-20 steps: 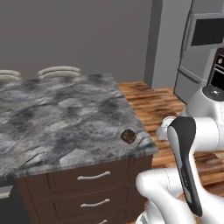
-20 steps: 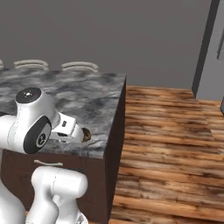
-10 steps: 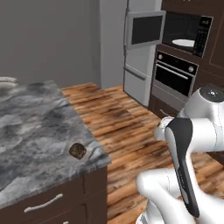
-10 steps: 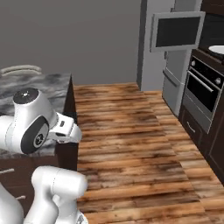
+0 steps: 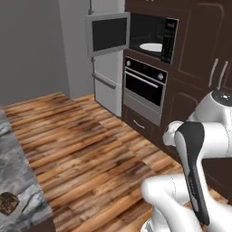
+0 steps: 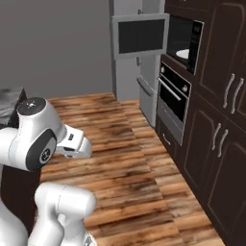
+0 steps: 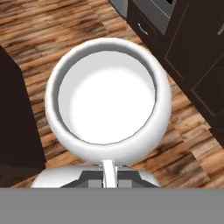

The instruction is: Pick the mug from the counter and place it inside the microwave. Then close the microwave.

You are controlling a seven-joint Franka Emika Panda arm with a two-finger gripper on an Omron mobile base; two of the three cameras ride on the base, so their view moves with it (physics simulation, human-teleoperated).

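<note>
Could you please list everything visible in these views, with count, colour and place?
mug: one, white, empty, held in front of the hand camera above the wood floor.
microwave: one, black, built into the dark cabinets, door swung open, white turntable inside.
oven: one, black with grey trim, directly below the microwave.
fridge: one, grey, left of the oven.
cabinets: dark brown, silver handles, along the right wall.
counter: one, grey marbled, lower left of the left base view.
brown lump: one, on the counter's corner.
floor: brown wood planks.
gripper: one, closed on the mug.
</note>
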